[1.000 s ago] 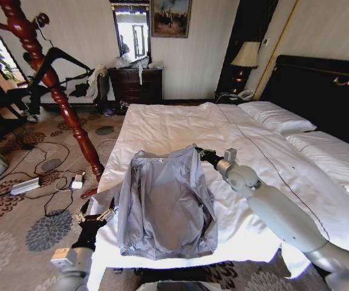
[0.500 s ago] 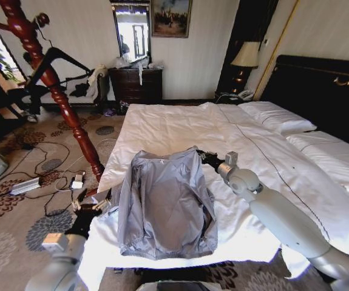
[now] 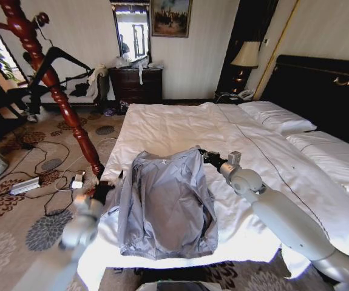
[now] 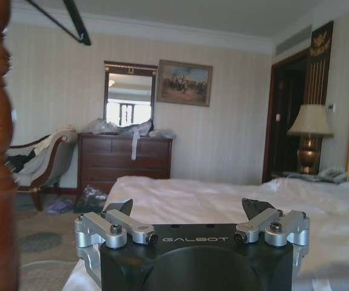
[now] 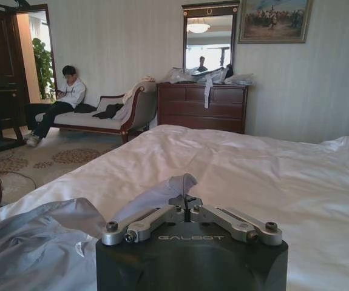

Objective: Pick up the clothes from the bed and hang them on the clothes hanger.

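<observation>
1. Jacket [image 3: 165, 206] lies flat on the near corner of the bed [image 3: 180, 124], its long axis running from the foot edge toward the far side, gathered hem nearest the foot, collar end farthest.
2. Right gripper [image 3: 206, 156] sits at the jacket's far right shoulder, jaws closed on a raised fold of the grey cloth [image 5: 162, 193].
3. Left gripper [image 3: 104, 189] hovers beside the bed's left edge, near the jacket's left sleeve, jaws apart with nothing between them [image 4: 186, 212].
4. Duvet is smooth and white; pillows [image 3: 277, 116] lie against a black headboard [image 3: 326, 85] on the right.
5. Red wooden post [image 3: 53, 85] rises from the patterned carpet [image 3: 16, 206] left of the bed, with a black hanger [image 3: 65, 60] on it.
6. Dresser [image 3: 136, 85], mirror [image 3: 132, 30] and painting [image 3: 171, 17] stand at the far wall, a lamp [image 3: 245, 56] beside them.
</observation>
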